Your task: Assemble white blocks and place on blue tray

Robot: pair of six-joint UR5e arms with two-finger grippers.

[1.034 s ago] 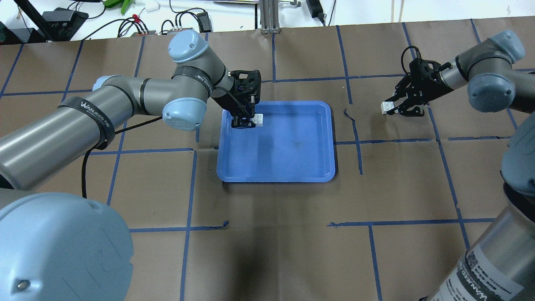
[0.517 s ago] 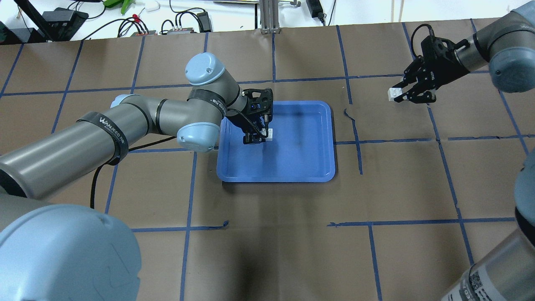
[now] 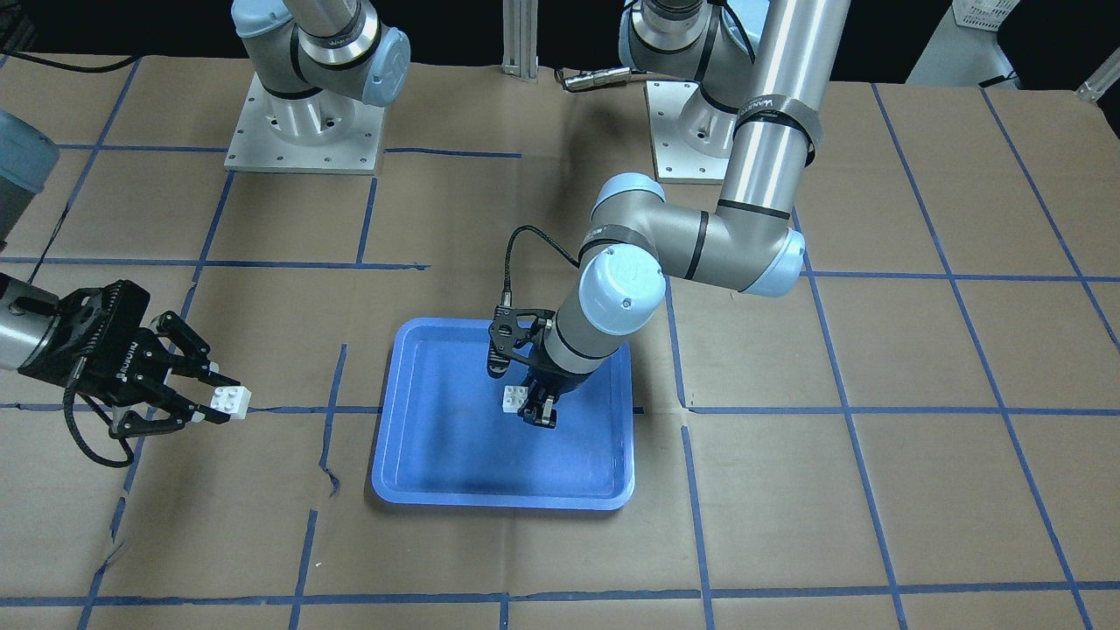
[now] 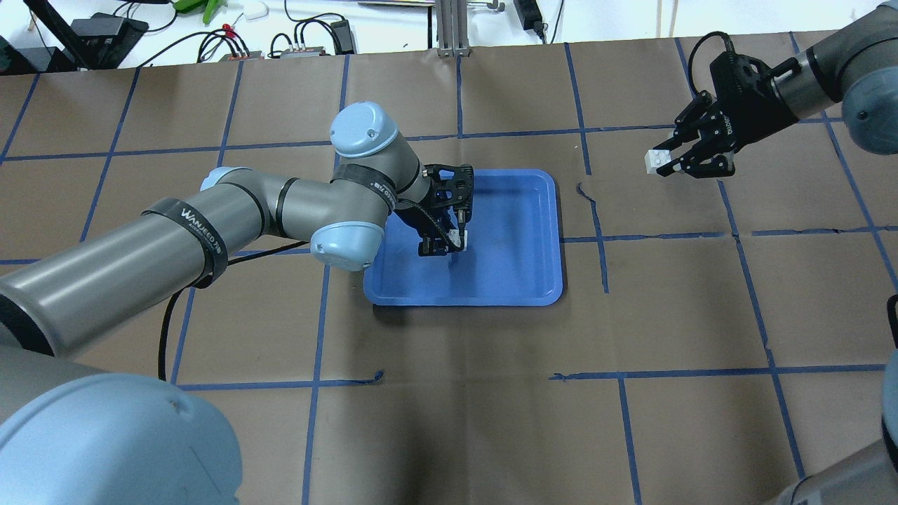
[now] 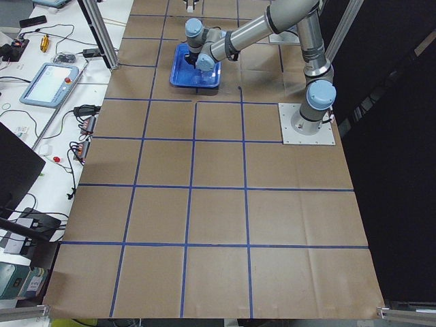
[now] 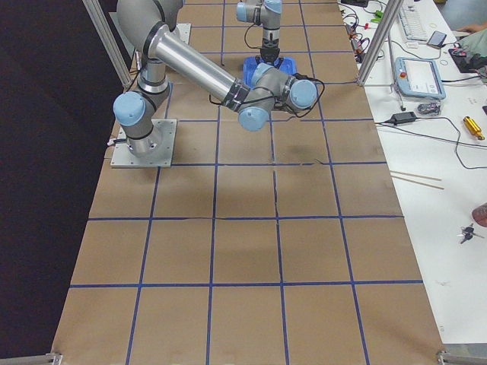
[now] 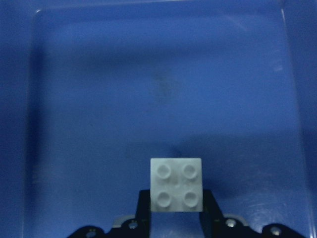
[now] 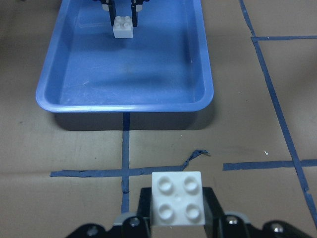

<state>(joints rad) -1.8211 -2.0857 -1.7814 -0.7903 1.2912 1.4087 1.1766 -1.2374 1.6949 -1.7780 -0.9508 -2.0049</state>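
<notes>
The blue tray [image 4: 519,270] lies mid-table and also shows in the front view [image 3: 455,477]. My left gripper [image 4: 442,244] is shut on one white block [image 4: 458,238] and holds it low over the tray's left half. That block shows studs-up in the left wrist view [image 7: 176,184] and in the front view [image 3: 514,398]. My right gripper [image 4: 666,165] is shut on the other white block [image 4: 655,160], held above the table to the right of the tray. This block also shows in the right wrist view [image 8: 177,198] and in the front view [image 3: 229,401].
Brown paper with a blue tape grid covers the table. Cables and electronics [image 4: 231,38] and an aluminium post [image 4: 452,28] sit along the far edge. The two arm bases [image 3: 302,131] stand on the robot's side.
My left gripper has carried its block rightward and nearer over the tray. My right gripper has lifted its block off toward the far right, then drifted slightly back left.
</notes>
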